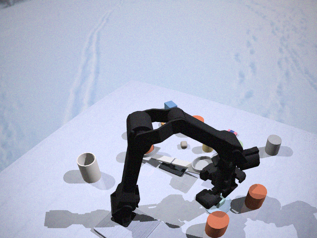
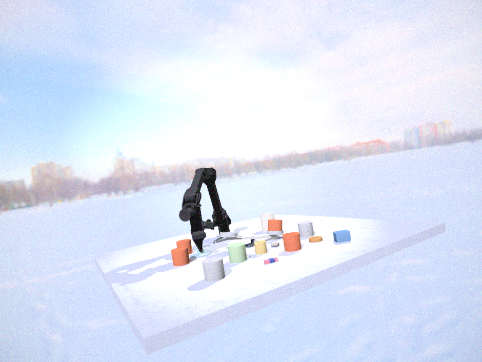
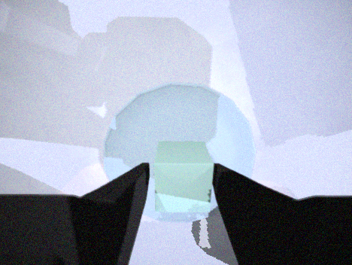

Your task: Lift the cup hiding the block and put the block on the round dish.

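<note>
The pale green block (image 1: pixel 221 201) (image 3: pixel 183 184) sits on the pale blue round dish (image 1: pixel 226 208) (image 2: pixel 206 253) (image 3: pixel 234 129). My gripper (image 1: pixel 221 197) (image 2: pixel 200 249) (image 3: pixel 180 169) is low over the dish, open a little, with its fingers on either side of the block; a thin gap shows beside the left finger in the wrist view. One orange cup (image 1: pixel 150 149) (image 2: pixel 275 225) stands on the far end of the balance (image 1: pixel 175 161), partly hidden by the arm in the top view. The other end's ring (image 1: pixel 193 164) holds no cup. No cup is above the dish.
Two orange cylinders (image 1: pixel 256 196) (image 1: pixel 217 224) stand close to the dish. A third (image 2: pixel 292 241), grey (image 1: pixel 273 145) and green (image 2: pixel 237 253) cylinders, a yellow tube (image 2: pixel 260 247), a blue box (image 1: pixel 170 104) (image 2: pixel 341 236) and a tall whitish cup (image 1: pixel 89 169) stand farther off.
</note>
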Robot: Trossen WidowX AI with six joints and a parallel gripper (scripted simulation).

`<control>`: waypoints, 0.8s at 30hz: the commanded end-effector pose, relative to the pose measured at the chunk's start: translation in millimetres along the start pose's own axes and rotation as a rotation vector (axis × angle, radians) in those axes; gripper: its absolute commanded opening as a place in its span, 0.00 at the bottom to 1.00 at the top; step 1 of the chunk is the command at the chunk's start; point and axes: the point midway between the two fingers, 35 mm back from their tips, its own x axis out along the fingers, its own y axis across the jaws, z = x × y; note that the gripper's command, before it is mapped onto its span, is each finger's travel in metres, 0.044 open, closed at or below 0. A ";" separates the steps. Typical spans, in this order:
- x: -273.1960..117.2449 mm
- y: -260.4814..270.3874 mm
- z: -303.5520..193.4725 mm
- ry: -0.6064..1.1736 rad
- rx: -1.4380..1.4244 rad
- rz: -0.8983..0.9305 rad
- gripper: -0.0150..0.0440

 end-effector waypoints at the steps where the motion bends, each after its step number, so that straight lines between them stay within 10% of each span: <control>1: -0.5 -0.3 -0.1 0.000 0.000 -0.001 0.74; 7: -9.5 -0.9 -0.4 -0.001 -0.001 -0.001 1.00; 24: -100.7 2.2 0.4 0.002 -0.001 -0.005 1.00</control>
